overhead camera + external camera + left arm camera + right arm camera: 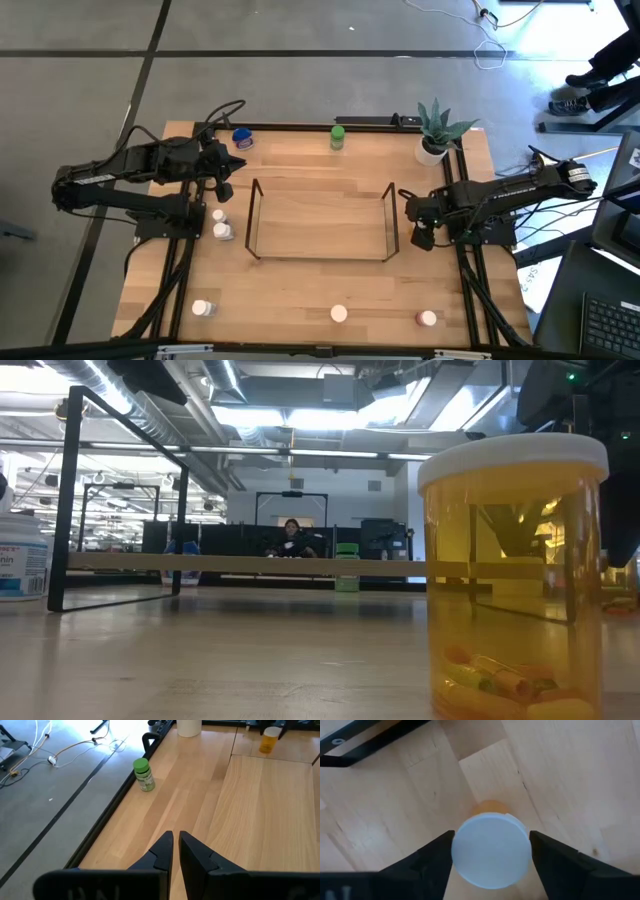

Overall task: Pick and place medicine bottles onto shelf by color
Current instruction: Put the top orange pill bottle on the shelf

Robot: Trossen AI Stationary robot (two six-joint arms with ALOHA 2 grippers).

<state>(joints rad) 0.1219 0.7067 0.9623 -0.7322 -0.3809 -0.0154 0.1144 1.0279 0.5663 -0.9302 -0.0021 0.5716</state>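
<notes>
Right gripper [491, 851] straddles a white-capped orange bottle [491, 849] standing on the bench [320, 290] just beside the shelf's [322, 219] right end; fingers [432, 857] flank the cap, contact unclear. Centre the cap, close evenly, then lift straight up. Left gripper [174, 851] waits, closed and empty.

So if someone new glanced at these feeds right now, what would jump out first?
Probably the orange bottle with a white cap, standing on the table between the open fingers of the right gripper, just outside the right end of the shelf. Next, the empty shelf mid-table, then the green-capped bottle standing at the far edge.
</notes>
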